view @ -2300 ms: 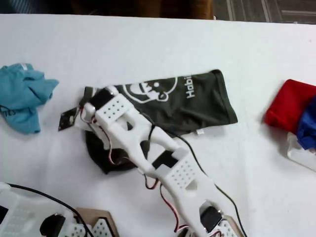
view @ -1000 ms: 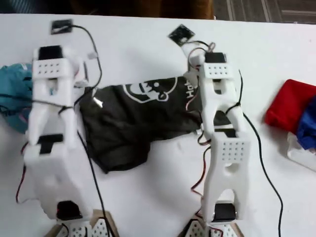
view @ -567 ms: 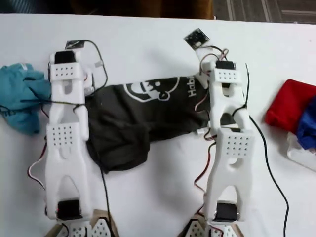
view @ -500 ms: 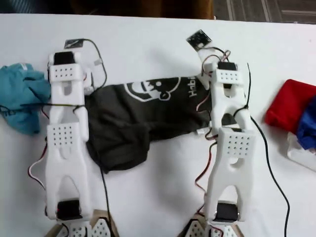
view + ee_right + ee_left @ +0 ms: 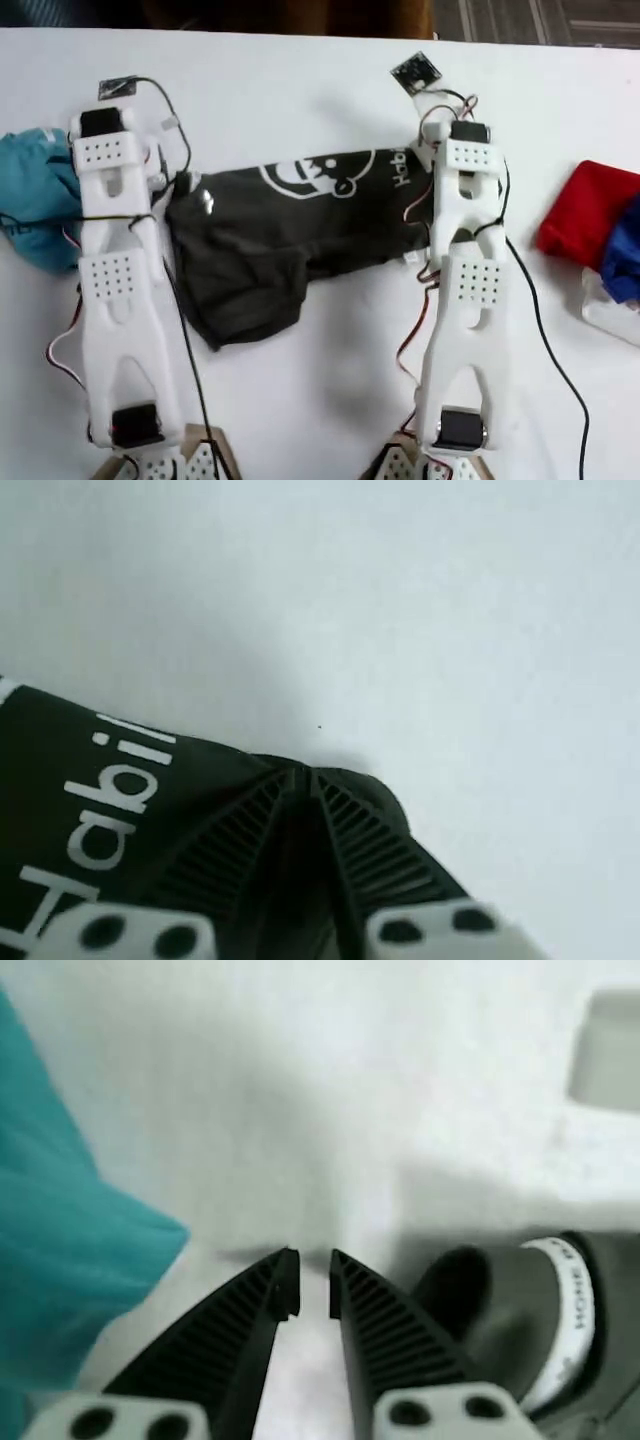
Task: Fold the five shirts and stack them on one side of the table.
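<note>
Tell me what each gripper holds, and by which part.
Right gripper pinches the dark shirt by its edge next to the lettering. Left gripper holds nothing.

A white table lies under soft, even light; beyond its far edge show brown furniture and grey floor.

I'm driving two white printed-plastic arms. The left arm and right arm each carry perforated panels, with black servo blocks at the six o'clock end. Thin red, black and white cables loop alongside. A small black board sits at each twelve o'clock end. The jaws are black and ribbed, on white mounts with dark screw holes.
</note>
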Motion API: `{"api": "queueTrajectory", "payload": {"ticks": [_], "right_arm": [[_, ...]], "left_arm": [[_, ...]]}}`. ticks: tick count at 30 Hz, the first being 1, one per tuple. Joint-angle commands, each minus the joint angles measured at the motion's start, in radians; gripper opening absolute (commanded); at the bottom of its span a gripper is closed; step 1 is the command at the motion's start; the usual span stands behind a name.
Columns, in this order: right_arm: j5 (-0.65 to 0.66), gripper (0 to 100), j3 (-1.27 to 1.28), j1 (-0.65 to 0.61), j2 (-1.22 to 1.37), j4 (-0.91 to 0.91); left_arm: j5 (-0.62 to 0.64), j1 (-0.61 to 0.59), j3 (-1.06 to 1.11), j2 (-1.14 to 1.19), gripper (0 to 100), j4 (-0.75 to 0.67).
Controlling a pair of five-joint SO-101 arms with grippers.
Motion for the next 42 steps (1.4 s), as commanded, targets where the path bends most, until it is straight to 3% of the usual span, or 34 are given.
{"api": "queueTrajectory", "payload": {"ticks": [1,6,11,14,20,25,32,35,42], "right_arm": [[-0.003,1.9,-0.135,0.025,-0.007,0.054],[-0.003,1.9,-0.285,0.015,-0.019,0.219],[-0.005,1.9,-0.494,-0.041,-0.039,0.567],[-0.009,1.9,-0.543,-0.108,-0.070,0.739],[-0.112,1.9,-0.334,-0.140,-0.225,0.734],[-0.117,1.9,0.072,-0.214,-0.455,0.734],[-0.071,1.9,0.687,-0.453,-0.796,0.636],[-0.069,1.9,0.798,-0.484,-0.843,0.533],[-0.068,1.9,0.885,-0.587,-0.791,0.490]], "left_arm": [[0.008,-0.014,-0.044,-0.015,8,0.002],[0.008,-0.020,-0.036,-0.049,8,0.035],[0.005,-0.072,-0.022,-0.146,8,0.043],[-0.026,-0.097,0.096,-0.238,8,0.043],[-0.097,-0.100,0.530,-0.477,8,0.038],[-0.098,-0.130,0.751,-0.592,8,0.035],[-0.146,-0.206,0.794,-0.600,8,0.035],[-0.146,-0.236,0.791,-0.600,8,0.035],[-0.147,-0.262,0.796,-0.598,8,0.035]]}}
